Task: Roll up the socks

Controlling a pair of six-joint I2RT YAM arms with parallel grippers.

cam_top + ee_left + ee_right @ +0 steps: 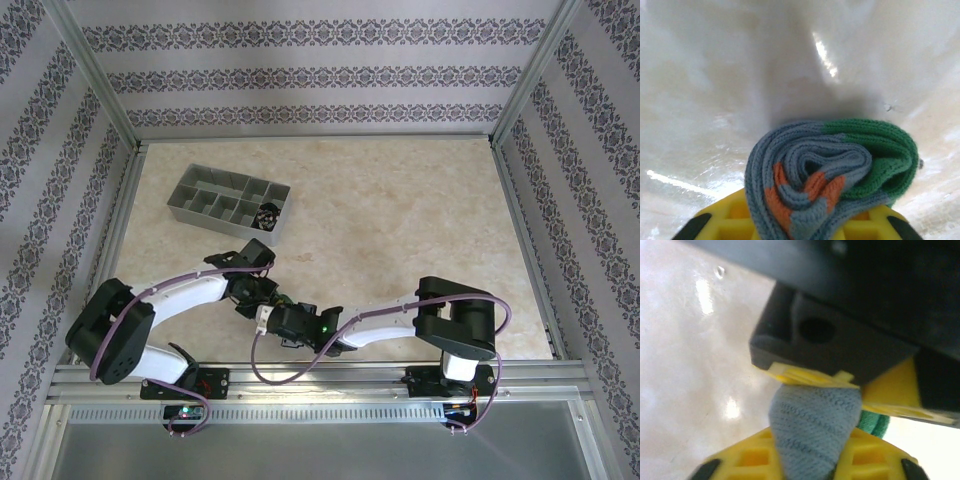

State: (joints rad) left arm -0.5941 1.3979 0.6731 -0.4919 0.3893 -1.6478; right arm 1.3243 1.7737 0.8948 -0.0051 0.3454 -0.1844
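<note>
The blue-grey sock (pixel 830 175) is wound into a roll, green toe on the outside and orange stripes in the coil. It sits between the yellow fingers (pixel 730 220) of my left gripper (pixel 800 227), which are opening. My right gripper (pixel 810 465) is shut on a fold of the same blue-grey sock (pixel 812 425), right under the left gripper's black body (pixel 840 335). From above, both grippers meet over the table's near middle, left gripper (pixel 262 305) and right gripper (pixel 285 322). The black-and-white striped sock (pixel 270 213) lies in the tray's near right compartment.
The grey compartment tray (pixel 200 195) stands at the back left of the marbled table (pixel 400 220). Patterned walls and metal frame rails close in the table on three sides. Both arms' cables loop near the front edge.
</note>
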